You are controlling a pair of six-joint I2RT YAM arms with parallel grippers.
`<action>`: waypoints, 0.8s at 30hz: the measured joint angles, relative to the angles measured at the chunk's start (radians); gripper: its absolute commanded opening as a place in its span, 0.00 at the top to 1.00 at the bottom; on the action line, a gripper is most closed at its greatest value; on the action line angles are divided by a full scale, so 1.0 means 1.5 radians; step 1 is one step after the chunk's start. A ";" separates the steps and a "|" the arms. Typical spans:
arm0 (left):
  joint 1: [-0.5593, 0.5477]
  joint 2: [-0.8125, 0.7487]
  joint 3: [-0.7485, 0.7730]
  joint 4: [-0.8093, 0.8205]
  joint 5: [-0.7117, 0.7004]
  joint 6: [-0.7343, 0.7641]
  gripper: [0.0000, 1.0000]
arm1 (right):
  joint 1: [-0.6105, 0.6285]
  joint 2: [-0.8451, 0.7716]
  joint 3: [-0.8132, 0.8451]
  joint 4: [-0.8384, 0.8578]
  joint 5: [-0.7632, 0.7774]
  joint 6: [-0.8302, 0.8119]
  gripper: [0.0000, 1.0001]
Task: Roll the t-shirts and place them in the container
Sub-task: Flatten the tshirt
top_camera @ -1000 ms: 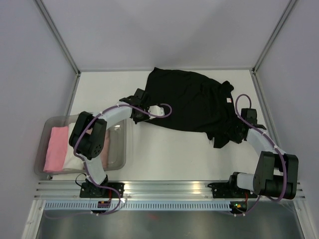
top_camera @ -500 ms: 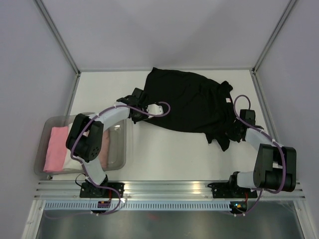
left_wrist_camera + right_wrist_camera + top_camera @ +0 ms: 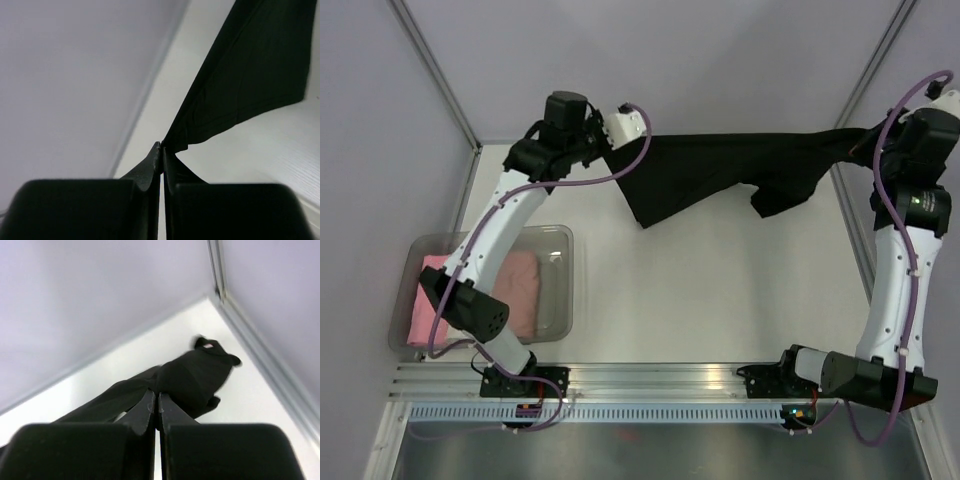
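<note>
Black t-shirt [image 3: 710, 175] stretched in the air.
Left tool [image 3: 161, 150] and right tool [image 3: 154, 397] pinch its edges shut; a harder pull could slip it.

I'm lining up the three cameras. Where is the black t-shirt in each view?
Top external: black t-shirt stretched across the upper middle.
Left wrist: t-shirt upper right, running down into the shut jaws.
Right wrist: t-shirt centre, above the shut jaws.
Shared landmark: the white table.

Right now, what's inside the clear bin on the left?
A pink rolled shirt and a peach one lie in the bin. The left arm crosses above, covering whatever lies between them.
</note>
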 measured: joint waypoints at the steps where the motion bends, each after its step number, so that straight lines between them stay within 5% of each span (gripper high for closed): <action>1: 0.000 -0.008 0.037 -0.005 -0.004 -0.003 0.98 | 0.000 -0.012 0.026 -0.008 0.001 -0.005 1.00; 6: 0.000 -0.056 0.145 -0.008 -0.013 -0.012 0.98 | -0.001 -0.038 0.140 -0.049 0.001 -0.022 1.00; 14: 0.001 -0.068 0.169 -0.008 -0.037 -0.014 0.98 | -0.002 0.020 0.196 -0.060 -0.035 -0.015 1.00; 18: 0.014 0.011 0.190 0.018 -0.067 -0.021 0.98 | -0.003 0.153 0.263 -0.034 -0.098 0.030 1.00; 24: 0.026 0.152 0.296 0.106 -0.124 -0.024 0.98 | 0.021 0.431 0.543 0.010 -0.142 0.093 1.00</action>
